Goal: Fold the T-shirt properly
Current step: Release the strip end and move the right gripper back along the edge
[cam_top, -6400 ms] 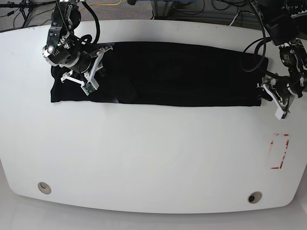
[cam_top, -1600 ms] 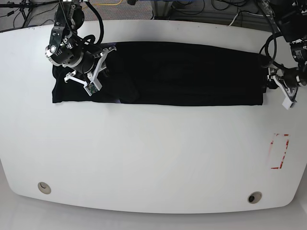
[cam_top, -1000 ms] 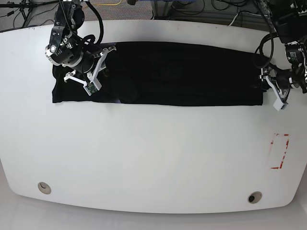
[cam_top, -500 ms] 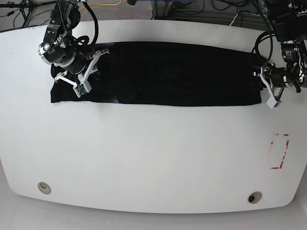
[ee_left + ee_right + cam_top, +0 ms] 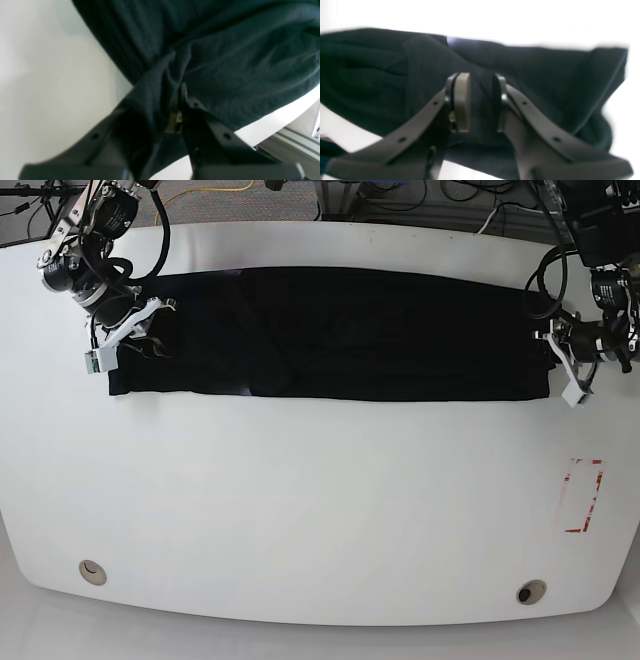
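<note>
Now the black T-shirt (image 5: 340, 332) lies as a long band across the white worktop (image 5: 320, 500); the left pincer (image 5: 178, 100) pinches one end's edge, the right pincer (image 5: 476, 102) hangs empty above the cloth at the other end.

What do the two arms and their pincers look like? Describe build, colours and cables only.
Both arms are black and jointed, with looping black cables. The left pincer and right pincer carry white bracket frames in the base view. Up close, the fingers are dark grey, with rivet holes and flat beige-grey pads.
</note>
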You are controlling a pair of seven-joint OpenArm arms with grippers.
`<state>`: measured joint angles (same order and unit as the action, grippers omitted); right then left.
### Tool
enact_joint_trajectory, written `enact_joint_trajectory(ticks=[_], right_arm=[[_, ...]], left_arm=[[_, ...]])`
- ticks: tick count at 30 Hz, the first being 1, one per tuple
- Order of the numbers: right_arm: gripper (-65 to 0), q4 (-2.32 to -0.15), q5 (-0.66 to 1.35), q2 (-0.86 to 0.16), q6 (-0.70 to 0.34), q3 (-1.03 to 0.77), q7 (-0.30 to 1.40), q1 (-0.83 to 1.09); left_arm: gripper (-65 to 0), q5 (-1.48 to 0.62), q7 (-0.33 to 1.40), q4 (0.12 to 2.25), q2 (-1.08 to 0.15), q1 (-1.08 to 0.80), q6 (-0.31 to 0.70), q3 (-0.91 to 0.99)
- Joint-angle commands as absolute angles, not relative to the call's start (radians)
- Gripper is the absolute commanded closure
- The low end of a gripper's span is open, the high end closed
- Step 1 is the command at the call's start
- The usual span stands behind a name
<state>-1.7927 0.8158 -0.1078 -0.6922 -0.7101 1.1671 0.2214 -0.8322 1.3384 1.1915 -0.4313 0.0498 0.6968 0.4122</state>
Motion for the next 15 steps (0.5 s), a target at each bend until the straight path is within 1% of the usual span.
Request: enact_joint_trajectory(ticks=[1,5,15], right_arm=[[-14.1,-1.75,0.845,-0.127,-0.698,-0.72,1.15,0.206],[-14.0,-1.682,0.852,-0.133,-0.698,-0.719,1.147,0.206],[-14.0,-1.655,0.768,-0.13,-0.698,-0.717,1.107,0.182]], left_arm=[[-3.1,-0.846,1.33,1.202,-0.472,0.064,0.698,0.418],[-3.1,-0.846,1.33,1.202,-0.479,0.064,0.698,0.418],[-3.1,-0.846,1.33,1.204,-0.496,0.064,0.698,0.417]])
